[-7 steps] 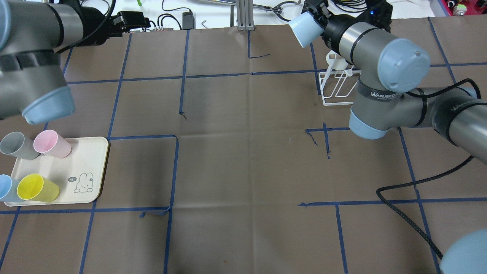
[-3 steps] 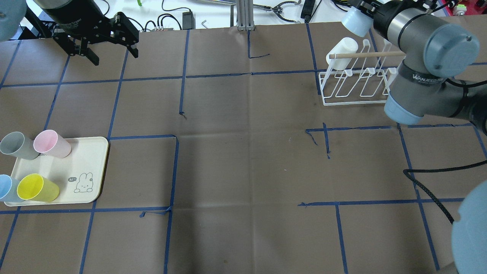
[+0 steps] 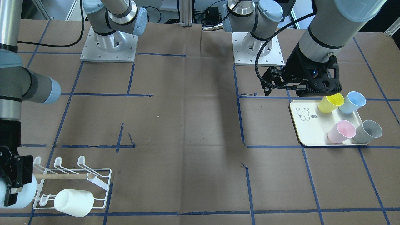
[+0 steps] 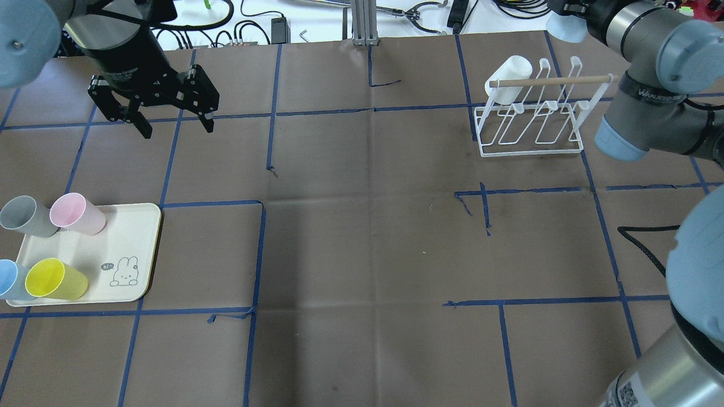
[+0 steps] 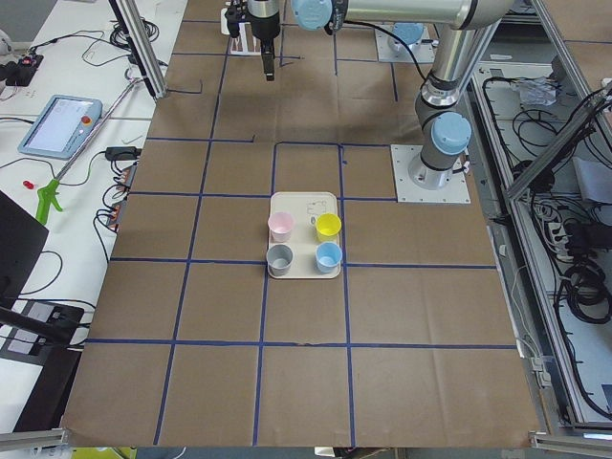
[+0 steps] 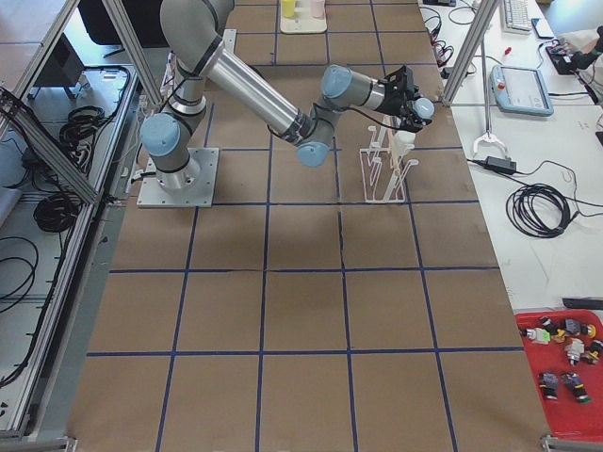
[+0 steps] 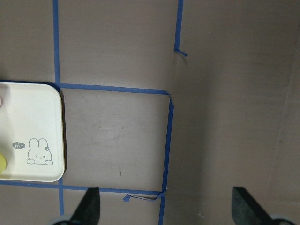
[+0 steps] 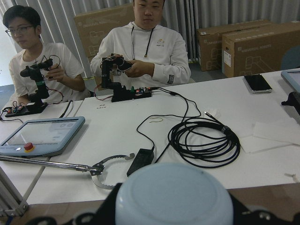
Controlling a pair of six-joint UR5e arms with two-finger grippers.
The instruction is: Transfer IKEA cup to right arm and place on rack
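A pale blue IKEA cup [image 4: 564, 29] is held by my right gripper [image 3: 14, 186], which is shut on it, just past the far right end of the rack [image 4: 531, 133]. The right wrist view has the cup's base [image 8: 173, 197] filling the bottom between the fingers. The white wire rack has a wooden dowel handle and carries a white cup [image 4: 509, 70] on its far left prong. My left gripper [image 4: 176, 129] hangs open and holds nothing, over the table beyond the tray [image 4: 133, 249]. In the left wrist view its fingertips [image 7: 91, 208] frame bare table.
The cream tray at the near left holds grey [image 4: 22, 216], pink [image 4: 76, 213], yellow [image 4: 55, 279] and blue [image 4: 8, 280] cups. A black cable [image 4: 642, 249] trails on the table at the right. Two people sit at a white bench [image 8: 197, 126] beyond the far edge.
My right arm has carried the blue cup rightward, from left of the rack to past its far right end. My left gripper has swung in over the table, nearer the tray, still open.
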